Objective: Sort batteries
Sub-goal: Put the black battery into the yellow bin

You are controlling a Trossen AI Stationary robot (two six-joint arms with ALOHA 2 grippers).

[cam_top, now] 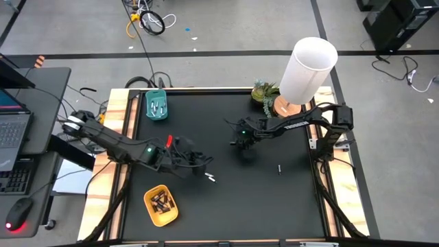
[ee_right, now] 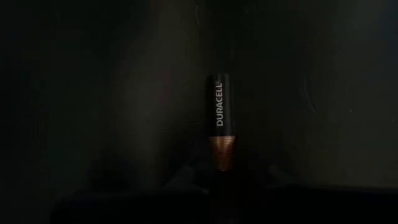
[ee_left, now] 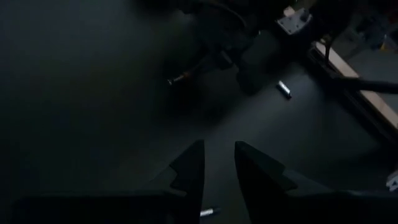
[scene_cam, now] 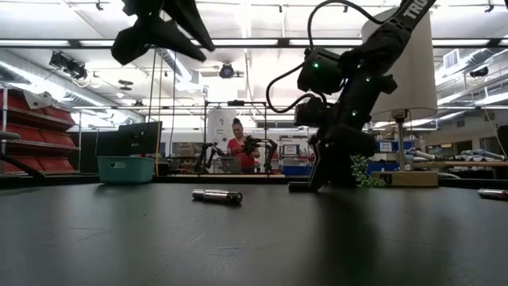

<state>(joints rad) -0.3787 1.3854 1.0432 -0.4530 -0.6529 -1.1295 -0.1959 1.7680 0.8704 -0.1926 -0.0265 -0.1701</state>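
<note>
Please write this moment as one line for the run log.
right gripper: shut on Duracell battery, at mat | left gripper: raised over silvery battery | teal tray, yellow tray: hold batteries

The left arm is reaching in from the tabletop's left edge, its hand hovering raised near the middle, fingers slightly parted. The right arm is stretching from the right edge (elbow bent), its hand lowered and clamping a battery.
</note>
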